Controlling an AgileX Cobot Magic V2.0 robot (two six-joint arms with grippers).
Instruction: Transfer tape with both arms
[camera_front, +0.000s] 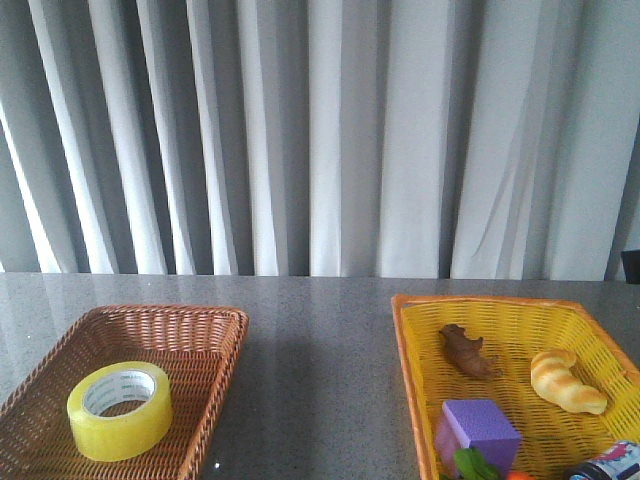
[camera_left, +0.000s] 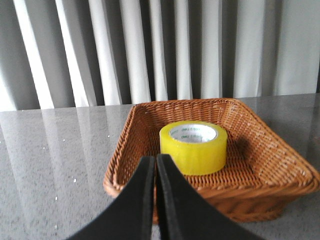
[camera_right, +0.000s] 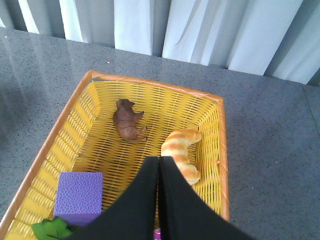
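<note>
Both grippers, left gripper (camera_left: 155, 165) and right gripper (camera_right: 159, 167), pinched closed, empty. I expect closed jaws would knock the tape (camera_left: 193, 146) aside in its brown wicker basket (camera_left: 280, 165).

- Soft, even daylight through backlit curtains (camera_front: 330, 140); bright strips blown out at far left.
- Glossy grey table (camera_front: 320, 350) shows pale curtain reflections, mild glare.
- Shadows faint.
- Front view slightly hazy; wrist views sharper, fingers (camera_left: 145, 200) soft-edged.
</note>
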